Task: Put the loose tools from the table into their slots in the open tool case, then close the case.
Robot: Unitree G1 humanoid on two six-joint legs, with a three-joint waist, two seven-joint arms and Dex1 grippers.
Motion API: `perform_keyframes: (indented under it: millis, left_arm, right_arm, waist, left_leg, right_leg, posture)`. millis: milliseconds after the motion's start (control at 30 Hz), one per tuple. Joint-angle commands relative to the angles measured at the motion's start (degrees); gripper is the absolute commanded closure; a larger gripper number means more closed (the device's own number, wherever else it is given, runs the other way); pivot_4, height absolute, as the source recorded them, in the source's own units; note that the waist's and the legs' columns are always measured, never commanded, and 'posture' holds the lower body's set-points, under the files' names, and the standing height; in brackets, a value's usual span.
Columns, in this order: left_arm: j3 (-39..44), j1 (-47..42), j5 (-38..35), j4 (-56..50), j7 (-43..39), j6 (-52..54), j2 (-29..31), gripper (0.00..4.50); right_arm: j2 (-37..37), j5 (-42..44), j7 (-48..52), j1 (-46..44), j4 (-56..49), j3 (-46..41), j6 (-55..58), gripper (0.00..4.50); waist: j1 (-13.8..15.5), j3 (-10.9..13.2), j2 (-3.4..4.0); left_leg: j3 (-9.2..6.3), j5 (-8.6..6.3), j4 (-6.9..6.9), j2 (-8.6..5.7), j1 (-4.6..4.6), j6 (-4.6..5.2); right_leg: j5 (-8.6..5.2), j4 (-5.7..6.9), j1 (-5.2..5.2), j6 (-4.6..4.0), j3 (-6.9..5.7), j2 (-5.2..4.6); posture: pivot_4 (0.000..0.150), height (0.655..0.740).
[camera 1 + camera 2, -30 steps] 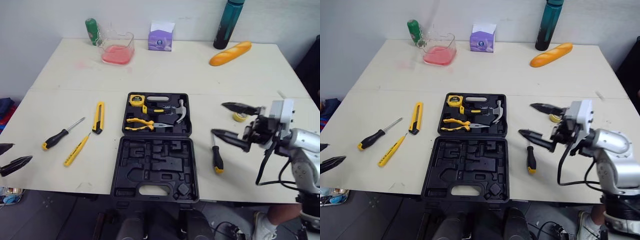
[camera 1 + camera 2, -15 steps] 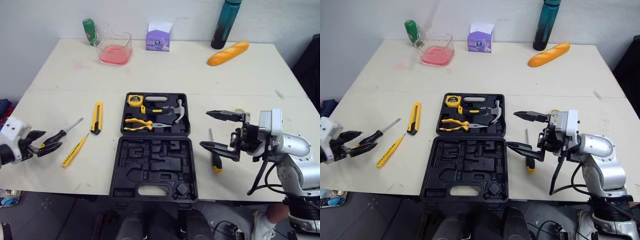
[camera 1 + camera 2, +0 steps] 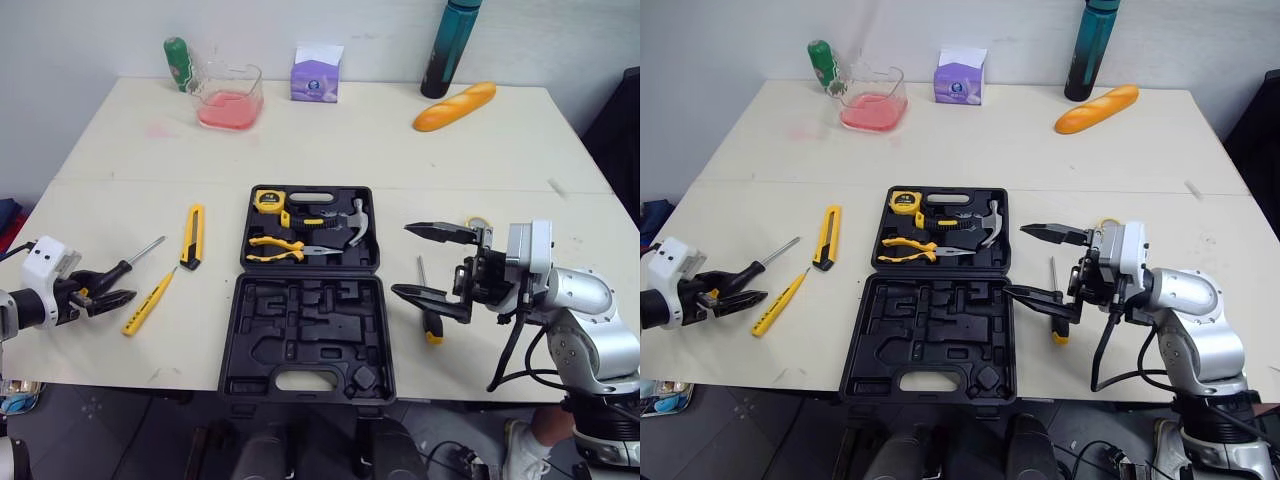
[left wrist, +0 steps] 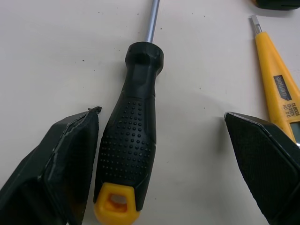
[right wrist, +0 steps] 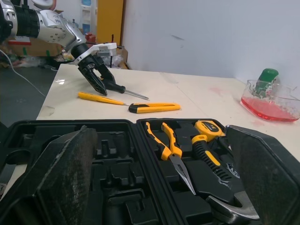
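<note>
Black screwdrivers (image 4: 129, 145) (image 3: 432, 322), two, loose; left gripper (image 4: 161, 113), right gripper (image 3: 400, 259) both wide open, empty.

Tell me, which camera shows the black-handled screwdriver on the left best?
Left wrist view: the screwdriver lies close up between the left hand's fingers. Eye views show it small; right wrist view, far off beyond the case.

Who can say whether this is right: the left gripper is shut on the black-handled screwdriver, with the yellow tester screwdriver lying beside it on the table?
Not quite. The left wrist view shows the left gripper open, its fingers apart either side of the black-handled screwdriver. The yellow tester screwdriver does lie beside it on the table.
</note>
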Motion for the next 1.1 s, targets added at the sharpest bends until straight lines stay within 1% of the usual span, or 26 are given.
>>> perform_keyframes:
  millis: [33,100,167,200,267,300,467,567,733,800,867,967,1100]
  left_arm:
    - [0.0,0.1,0.2,-0.5,-0.9,0.1,1.0,0.27]
    - [-0.2,0.3,0.3,-0.7,-0.9,-0.2,0.8,0.83]
    - [-0.5,0.7,0.8,-0.6,-0.7,-0.7,0.9,1.75]
    - [-0.5,0.9,1.0,-0.5,-0.6,-0.9,0.9,2.14]
    - [-0.3,1.5,1.2,-0.5,-0.3,-1.3,1.1,3.10]
    - [-0.1,1.7,1.2,-0.5,-0.2,-1.3,1.2,3.42]
    - [2.4,3.2,-0.1,-2.4,0.8,-2.6,1.2,3.43]
    - [4.7,5.4,-0.8,-6.7,1.4,-5.5,1.6,3.43]
    - [10.3,7.2,-4.5,-15.6,1.6,-7.2,1.1,3.43]
    - [11.7,8.4,-7.0,-22.5,-0.4,-6.9,0.7,3.43]
    - [11.8,9.2,-8.4,-26.6,-1.5,-6.4,0.2,3.43]
    - [10.0,8.5,-12.4,-35.3,-3.1,-4.0,-0.9,3.43]
    - [3.5,3.5,-15.1,-42.6,-4.0,1.5,-1.5,3.43]
  right_arm:
    - [-1.0,0.5,-0.7,-0.3,-2.8,-0.7,0.4,0.00]
    - [-1.3,0.5,-0.7,-0.3,-2.9,-0.7,0.7,0.00]
    - [-1.5,0.6,-0.7,-0.3,-3.0,-0.7,0.8,0.00]
    - [-1.6,0.7,-0.7,-0.3,-3.1,-0.7,1.0,0.00]
    - [-1.9,1.1,-0.3,-0.2,-3.2,-0.6,1.3,0.00]
    - [-2.0,1.3,0.0,-0.1,-3.3,-0.6,1.4,0.00]
    - [-2.8,1.4,1.9,0.7,-2.8,-0.7,1.6,0.00]
    - [-3.7,1.2,3.4,1.2,-2.7,-0.9,1.5,0.00]
    - [-6.9,1.4,4.1,0.8,-0.8,-3.6,2.7,0.00]
    - [-9.2,3.1,4.9,1.6,-0.9,-5.0,4.8,0.00]
    - [-10.2,4.1,5.5,2.6,-1.2,-5.8,6.0,0.00]
    - [-12.0,4.1,5.8,4.7,-0.9,-7.3,7.4,0.00]
    - [-11.0,1.9,4.7,5.8,1.6,-9.0,4.1,0.00]
  waist:
    - [0.0,0.0,0.00]
    - [0.0,0.0,0.00]
    - [0.1,0.0,0.00]
    - [0.1,0.0,0.00]
    - [0.1,0.0,0.00]
    - [0.1,0.0,0.00]
    - [-0.1,0.0,0.00]
    - [0.0,0.0,0.00]
    - [0.2,0.0,-0.15]
    - [0.5,0.0,-0.14]
    - [1.1,0.0,-0.15]
    - [1.5,0.0,-0.14]
    - [1.8,0.1,-0.14]
  left_leg:
    - [0.00,0.00,0.00,0.00,0.00,0.00]
    - [0.00,0.00,0.00,0.00,0.00,0.00]
    - [0.00,0.00,0.00,0.00,0.00,0.00]
    - [0.00,0.00,0.00,-0.01,0.00,0.00]
    - [0.00,0.00,0.00,-0.01,0.00,0.01]
    - [0.00,0.00,0.00,-0.01,0.00,0.01]
    - [0.01,-0.01,0.00,0.01,0.01,0.00]
    - [0.01,-0.02,-0.01,0.02,-0.01,0.00]
    - [-0.04,-0.03,0.07,0.04,-0.05,0.00]
    - [-0.04,-0.09,0.11,0.01,-0.06,0.06]
    - [-0.03,-0.16,0.16,0.00,-0.09,0.09]
    - [-0.04,-0.18,0.20,0.02,-0.07,0.08]
    - [-0.06,-0.19,0.34,0.02,-0.06,0.09]
  right_leg:
    - [0.00,0.00,0.00,0.00,0.00,0.00]
    - [0.00,0.00,0.00,0.00,0.00,0.00]
    - [0.00,0.00,0.00,0.00,0.00,0.00]
    - [0.00,0.00,0.00,0.00,0.00,0.00]
    - [0.00,0.00,0.00,0.00,0.00,-0.01]
    - [0.00,0.00,0.00,0.00,0.00,-0.01]
    - [0.00,0.00,0.00,0.00,0.01,0.00]
    - [0.00,-0.01,-0.01,0.00,0.01,0.00]
    - [0.00,-0.01,0.01,0.00,-0.02,-0.01]
    - [0.00,-0.02,0.01,0.00,-0.01,-0.07]
    - [0.00,-0.08,0.02,0.00,0.00,-0.07]
    - [0.00,-0.11,0.09,0.00,-0.02,-0.04]
    - [0.02,-0.07,0.17,0.01,-0.03,-0.03]
  posture:
    - [0.150,0.7400]
    - [0.150,0.7400]
    - [0.150,0.7400]
    - [0.150,0.7400]
    - [0.150,0.7400]
    - [0.150,0.7400]
    - [0.150,0.7400]
    - [0.150,0.7400]
    - [0.150,0.7400]
    - [0.150,0.7400]
    - [0.150,0.7400]
    - [0.150,0.7400]
    - [0.150,0.7400]
